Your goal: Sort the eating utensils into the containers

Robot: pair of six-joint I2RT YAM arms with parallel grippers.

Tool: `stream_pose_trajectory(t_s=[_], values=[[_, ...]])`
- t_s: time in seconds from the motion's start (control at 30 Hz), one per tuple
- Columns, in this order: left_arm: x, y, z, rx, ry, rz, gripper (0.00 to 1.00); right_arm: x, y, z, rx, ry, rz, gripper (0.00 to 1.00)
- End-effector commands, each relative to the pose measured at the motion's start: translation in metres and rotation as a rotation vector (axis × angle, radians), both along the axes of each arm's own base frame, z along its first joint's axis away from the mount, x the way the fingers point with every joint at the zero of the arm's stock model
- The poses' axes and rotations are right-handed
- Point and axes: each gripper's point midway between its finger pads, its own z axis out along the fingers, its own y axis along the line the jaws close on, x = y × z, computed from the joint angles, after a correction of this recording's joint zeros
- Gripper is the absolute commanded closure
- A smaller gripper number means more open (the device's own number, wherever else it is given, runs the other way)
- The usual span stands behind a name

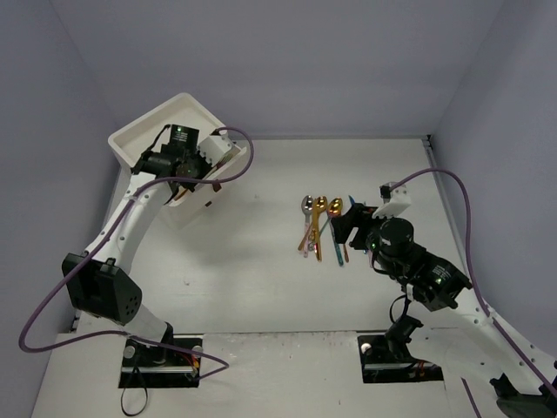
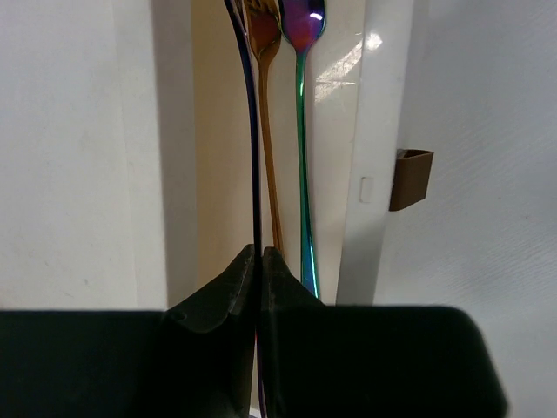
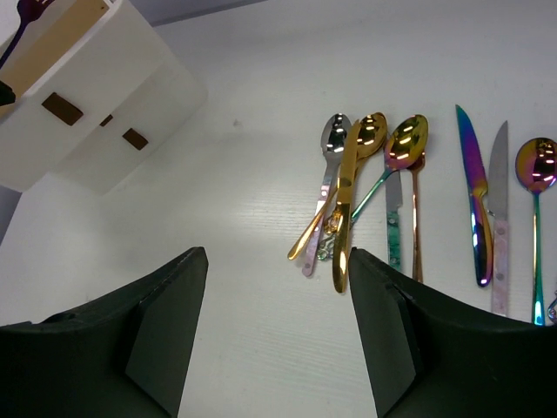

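Utensil (image 2: 253, 131), purple, in tight left claw (image 2: 260, 252) over drawer (image 2: 213, 174); right claw (image 3: 277, 257) wide above table (image 3: 261, 200).

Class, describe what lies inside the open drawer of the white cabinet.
Inside the drawer: a copper-gold utensil and a green-handled utensil with a purple head. The left claw pinches a thin purple utensil beside them. The claw hides their lower ends.

Bright, even overhead light, soft shadows, sharp glints on the spoons (image 3: 372, 132).
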Motion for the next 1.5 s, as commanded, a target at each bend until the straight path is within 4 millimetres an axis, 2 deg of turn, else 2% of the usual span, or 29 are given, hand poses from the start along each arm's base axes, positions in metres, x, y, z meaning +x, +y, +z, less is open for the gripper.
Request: stream_pose_trajectory(t_s=[0.0,0.07,0.13,0.27,0.43,0.53,0.63,0.67,0.73,0.83,0.9,0.97,1.07,1.2,1.33,1.47], values=[[0.013,0.005,0.023,-0.017,-0.078,-0.003,1.00,0.008,-0.005,0.002,-0.018,-0.013,-0.029,0.37],[0.015,0.006,0.021,-0.030,-0.072,0.006,0.99,0.009,-0.008,0.000,-0.020,-0.010,-0.036,0.37],[0.017,0.005,0.019,-0.032,-0.065,0.005,0.87,0.011,-0.010,-0.002,-0.025,-0.005,-0.043,0.36],[0.017,0.005,0.018,-0.044,-0.063,0.025,0.75,0.016,-0.022,-0.008,-0.052,0.006,-0.089,0.36],[0.016,0.003,0.026,-0.087,-0.084,0.055,0.62,0.033,-0.046,-0.033,-0.113,0.082,-0.212,0.37],[0.012,-0.003,0.047,-0.156,-0.130,0.062,0.60,0.047,-0.064,-0.044,-0.159,0.120,-0.285,0.37],[0.000,-0.012,0.091,-0.280,-0.215,0.075,0.56,0.061,-0.090,-0.058,-0.206,0.172,-0.355,0.37],[-0.004,-0.014,0.101,-0.338,-0.228,0.109,0.52,0.068,-0.108,-0.066,-0.232,0.205,-0.404,0.37],[-0.018,-0.016,0.123,-0.417,-0.266,0.139,0.48,0.078,-0.122,-0.073,-0.234,0.228,-0.430,0.37],[-0.044,-0.023,0.137,-0.528,-0.281,0.152,0.37,0.090,-0.147,-0.094,-0.226,0.294,-0.462,0.38],[-0.060,-0.026,0.138,-0.581,-0.284,0.150,0.35,0.098,-0.158,-0.107,-0.227,0.330,-0.480,0.39],[-0.078,-0.025,0.127,-0.615,-0.279,0.155,0.33,0.106,-0.167,-0.119,-0.222,0.360,-0.486,0.40],[-0.096,-0.024,0.110,-0.674,-0.277,0.169,0.28,0.115,-0.170,-0.150,-0.208,0.439,-0.452,0.42],[-0.125,-0.020,0.065,-0.701,-0.256,0.177,0.23,0.121,-0.188,-0.179,-0.214,0.516,-0.451,0.45],[-0.144,-0.015,0.045,-0.716,-0.269,0.178,0.22,0.124,-0.194,-0.201,-0.218,0.571,-0.447,0.50],[-0.152,-0.013,0.027,-0.727,-0.252,0.197,0.22,0.126,-0.193,-0.217,-0.216,0.605,-0.438,0.53]])
